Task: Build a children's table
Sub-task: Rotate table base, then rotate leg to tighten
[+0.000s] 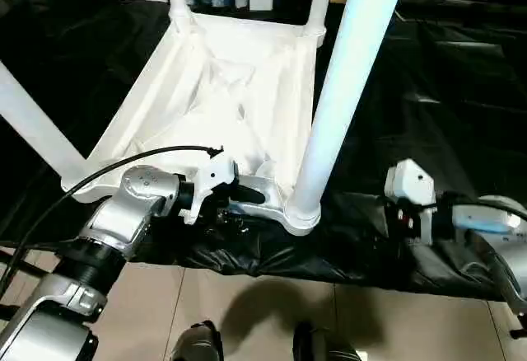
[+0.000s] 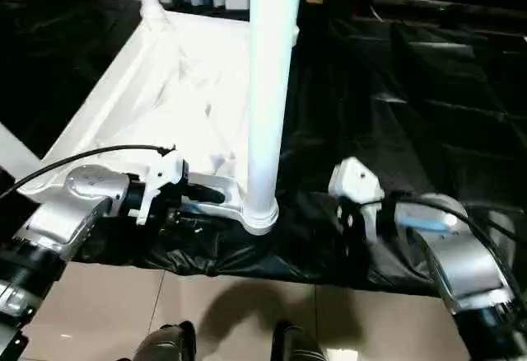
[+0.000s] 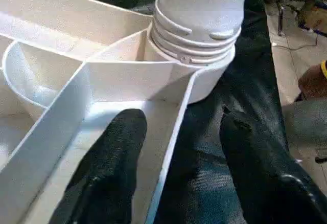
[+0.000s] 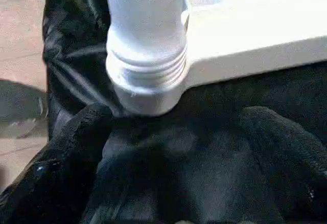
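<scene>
Tiles of the floor (image 1: 247, 303) lay nearest, below the edge of a black sheet (image 1: 428, 89) covering the work surface. On it the children's table (image 1: 239, 97) lay upside down, legs pointing up, one leg (image 1: 346, 89) seated in the near corner socket. The left gripper (image 3: 176, 157) straddled the near rim beside that socket, fingers apart, one inside the rim, one outside. The right gripper (image 4: 179, 147) stood spread wide, holding nothing, just short of the same socket.

Upturned children's table (image 1: 247, 105) on a cloth (image 1: 428, 89), near leg (image 1: 346, 89) between left pincer (image 3: 173, 173) and right pincer (image 4: 173, 173)
</scene>
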Robot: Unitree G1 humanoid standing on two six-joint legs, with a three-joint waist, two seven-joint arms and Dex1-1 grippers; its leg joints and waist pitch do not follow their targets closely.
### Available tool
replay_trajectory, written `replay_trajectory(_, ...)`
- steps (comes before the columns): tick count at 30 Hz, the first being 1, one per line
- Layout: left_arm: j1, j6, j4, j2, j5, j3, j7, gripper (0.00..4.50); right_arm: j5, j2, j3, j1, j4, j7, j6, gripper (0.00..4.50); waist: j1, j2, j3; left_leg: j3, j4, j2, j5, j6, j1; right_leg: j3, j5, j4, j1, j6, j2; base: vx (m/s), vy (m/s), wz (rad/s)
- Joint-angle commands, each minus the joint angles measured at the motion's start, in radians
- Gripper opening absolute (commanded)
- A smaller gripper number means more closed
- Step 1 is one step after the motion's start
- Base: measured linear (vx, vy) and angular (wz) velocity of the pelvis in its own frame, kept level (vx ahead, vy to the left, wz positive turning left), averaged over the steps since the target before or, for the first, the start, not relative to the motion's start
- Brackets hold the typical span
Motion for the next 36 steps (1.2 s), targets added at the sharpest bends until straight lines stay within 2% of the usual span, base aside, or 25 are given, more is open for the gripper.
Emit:
replay_trajectory(1,-0.012,-0.01,0.02,0.003,0.027,-0.005,0.003,2.25,0.017,-0.011,-0.004,0.01,-0.03,0.012,0.005,4.5,0.005,0.0,-0.083,-0.014,-0.059,0.027,-0.253,0.061,0.015,0.037,-0.332,-0.074,0.068,-0.198,-0.054,0.0,0.0,0.0)
replay_trajectory(4,-0.031,-0.042,0.055,-0.001,0.043,-0.005,0.006,2.08,0.018,-0.02,-0.002,0.014,-0.039,0.019,0.012,4.5,0.007,-0.002,-0.082,-0.015,-0.059,0.025,-0.257,0.059,0.014,0.036,-0.366,-0.078,0.068,-0.183,-0.055,0.0,0.0,0.0)
replay_trajectory(6,-0.059,-0.097,0.105,-0.009,0.061,-0.003,0.011,1.92,0.022,-0.033,0.001,0.018,-0.054,0.026,0.025,4.5,0.01,0.0,-0.083,-0.014,-0.058,0.024,-0.268,0.059,0.019,0.036,-0.399,-0.085,0.064,-0.169,-0.054,0.0,0.0,0.0)
replay_trajectory(9,-0.074,-0.125,0.13,-0.014,0.072,-0.002,0.013,1.69,0.023,-0.037,-0.001,0.022,-0.066,0.029,0.037,4.5,0.01,0.0,-0.082,-0.018,-0.061,0.026,-0.27,0.053,0.015,0.034,-0.413,-0.083,0.067,-0.161,-0.056,0.0,0.0,0.0)
replay_trajectory(11,-0.082,-0.133,0.139,-0.016,0.078,-0.001,0.011,1.38,0.02,-0.037,-0.001,0.022,-0.067,0.03,0.038,4.5,0.012,-0.001,-0.084,-0.018,-0.06,0.026,-0.269,0.053,0.016,0.035,-0.408,-0.082,0.065,-0.163,-0.056,0.0,0.0,0.0)
replay_trajectory(12,-0.082,-0.133,0.139,-0.016,0.078,-0.001,0.011,1.38,0.02,-0.037,-0.001,0.022,-0.067,0.03,0.038,4.5,0.012,-0.001,-0.085,-0.017,-0.059,0.027,-0.267,0.053,0.017,0.035,-0.402,-0.082,0.065,-0.164,-0.056,0.0,0.0,0.0)
replay_trajectory(17,-0.094,-0.151,0.153,-0.013,0.096,-0.009,-0.01,1.11,0.016,-0.036,0.003,0.021,-0.07,0.031,0.041,4.5,0.02,0.002,-0.09,-0.016,-0.055,0.029,-0.228,0.062,0.017,0.036,-0.308,-0.07,0.067,-0.198,-0.055,0.0,0.0,0.0)
replay_trajectory(21,-0.111,-0.19,0.165,-0.003,0.132,-0.031,-0.028,0.92,0.014,-0.039,0.009,0.019,-0.068,0.028,0.041,4.5,0.028,0.002,-0.096,-0.015,-0.051,0.03,-0.19,0.08,0.014,0.035,-0.197,-0.056,0.072,-0.236,-0.054,0.0,0.0,0.0)
replay_trajectory(25,-0.113,-0.19,0.142,0.019,0.166,-0.06,-0.044,0.83,0.01,-0.037,0.013,0.017,-0.068,0.027,0.04,4.5,0.028,0.004,-0.094,-0.015,-0.052,0.031,-0.196,0.079,0.013,0.035,-0.202,-0.056,0.073,-0.24,-0.057,0.0,0.0,0.0)
replay_trajectory(29,-0.108,-0.12,0.104,0.036,0.205,-0.075,-0.028,0.78,0.004,-0.031,0.017,0.011,-0.063,0.022,0.038,4.5,0.025,0.004,-0.091,-0.016,-0.054,0.032,-0.212,0.065,0.015,0.037,-0.243,-0.059,0.072,-0.229,-0.059,0.0,0.0,0.0)
replay_trajectory(31,-0.093,-0.008,0.076,-0.004,0.199,-0.035,0.087,0.75,-0.004,-0.017,0.017,0.007,-0.053,0.003,0.032,4.5,0.024,0.005,-0.091,-0.015,-0.053,0.032,-0.206,0.06,0.015,0.038,-0.241,-0.058,0.072,-0.234,-0.059,0.0,0.0,0.0)
replay_trajectory(35,-0.071,0.055,0.05,-0.042,0.212,-0.011,0.195,0.73,-0.008,-0.01,0.02,0.004,-0.048,-0.004,0.031,4.5,0.023,0.003,-0.09,-0.016,-0.052,0.031,-0.219,0.063,0.012,0.037,-0.28,-0.063,0.073,-0.226,-0.06,0.0,0.0,0.0)
replay_trajectory(36,-0.051,0.091,0.024,-0.062,0.221,-0.003,0.254,0.73,-0.011,-0.007,0.022,0.002,-0.046,-0.007,0.03,4.5,0.019,-0.001,-0.089,-0.017,-0.053,0.028,-0.222,0.063,0.007,0.035,-0.302,-0.065,0.077,-0.215,-0.059,0.0,0.0,0.0)
